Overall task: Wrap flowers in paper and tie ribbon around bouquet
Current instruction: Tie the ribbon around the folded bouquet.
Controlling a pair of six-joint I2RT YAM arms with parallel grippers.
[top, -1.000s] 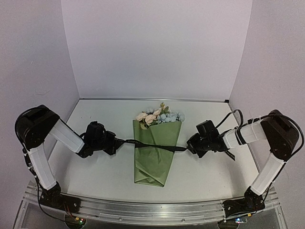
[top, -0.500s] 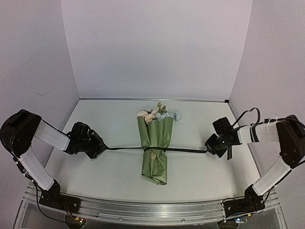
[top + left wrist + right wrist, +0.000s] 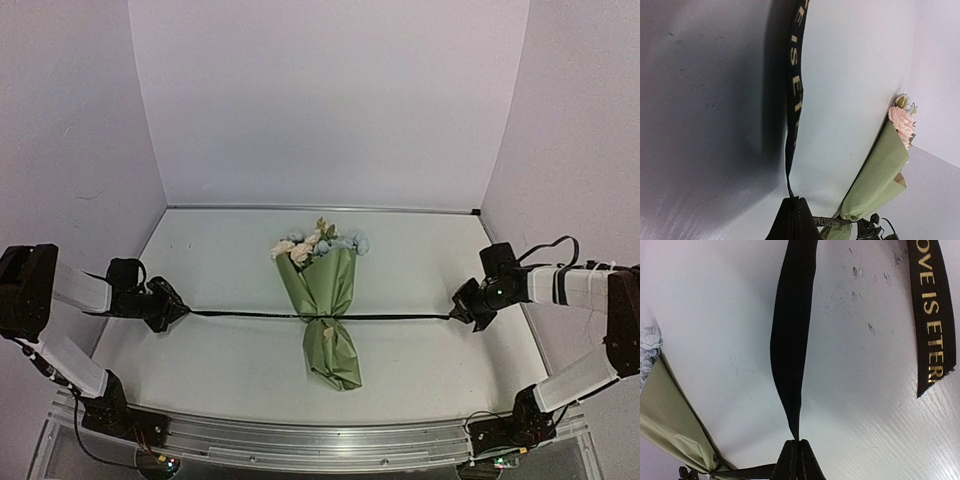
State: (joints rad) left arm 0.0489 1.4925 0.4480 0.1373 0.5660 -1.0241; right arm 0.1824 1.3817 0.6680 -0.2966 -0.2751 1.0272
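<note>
The bouquet (image 3: 322, 300) lies mid-table, a cone of olive-green paper (image 3: 879, 172) cinched tight at its waist, with the flowers (image 3: 315, 243) showing at the far, wide end. The black ribbon (image 3: 390, 317) runs taut in a straight line through that waist. My left gripper (image 3: 183, 311) is shut on the ribbon's left part, far to the left of the bouquet. My right gripper (image 3: 456, 316) is shut on the right part, far to the right. In the wrist views the ribbon (image 3: 793, 95) rises from my left gripper (image 3: 794, 199), and the ribbon (image 3: 792, 350) from my right gripper (image 3: 799, 442).
White walls close the table (image 3: 200, 260) at the back and both sides. A loose ribbon tail with gold lettering (image 3: 932, 315) hangs by the right wrist. The aluminium rail (image 3: 320, 440) with the arm bases runs along the near edge.
Both grippers have drawn apart, left going left and right going right. The ribbon has pulled straight and taut, and the paper has cinched into a narrow waist. The bouquet's tail has swung slightly right.
</note>
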